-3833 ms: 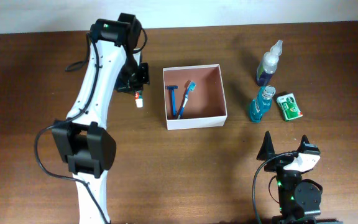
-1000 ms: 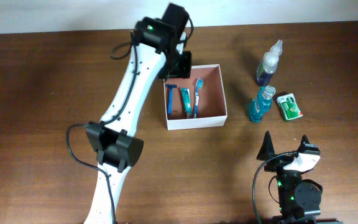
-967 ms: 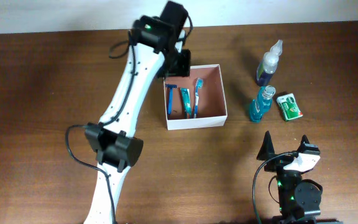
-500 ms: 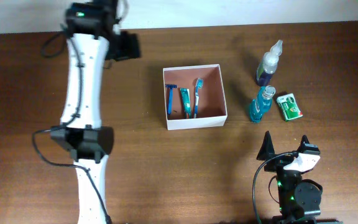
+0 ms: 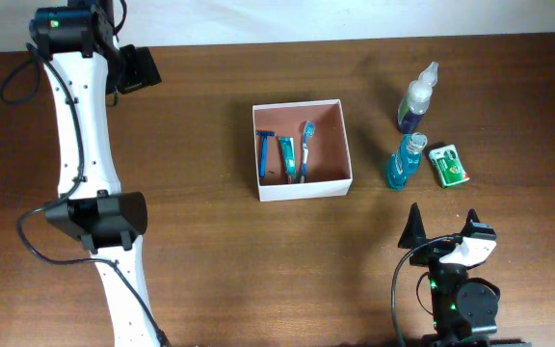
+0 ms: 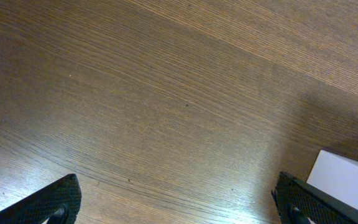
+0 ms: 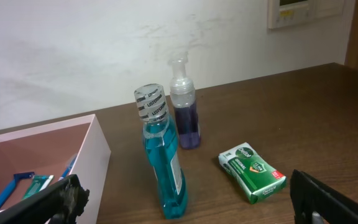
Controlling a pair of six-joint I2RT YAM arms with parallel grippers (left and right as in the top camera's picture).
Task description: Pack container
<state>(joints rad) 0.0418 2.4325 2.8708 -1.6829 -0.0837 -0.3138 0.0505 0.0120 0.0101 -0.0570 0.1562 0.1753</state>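
The container (image 5: 302, 184) is a white-walled box, reddish-brown inside, at the table's middle. In it lie a blue razor (image 5: 264, 154), a teal tube (image 5: 285, 157) and a blue toothbrush (image 5: 305, 149), side by side. My left gripper (image 5: 140, 69) hangs open over bare wood at the far left back, well away from the box. In the left wrist view the left gripper (image 6: 182, 205) holds nothing, and a white corner of the container (image 6: 347, 183) shows at the right. My right gripper (image 5: 443, 229) stands open and empty near the front edge.
Right of the box stand a blue mouthwash bottle (image 5: 401, 162) (image 7: 162, 162) and a spray bottle of purple liquid (image 5: 415, 98) (image 7: 184, 106). A small green packet (image 5: 449, 165) (image 7: 252, 171) lies beside them. The right gripper (image 7: 185, 190) faces these three.
The left arm has swung from over the container's back left corner to the far left back of the table, its jaws now wide. The right arm has not moved.
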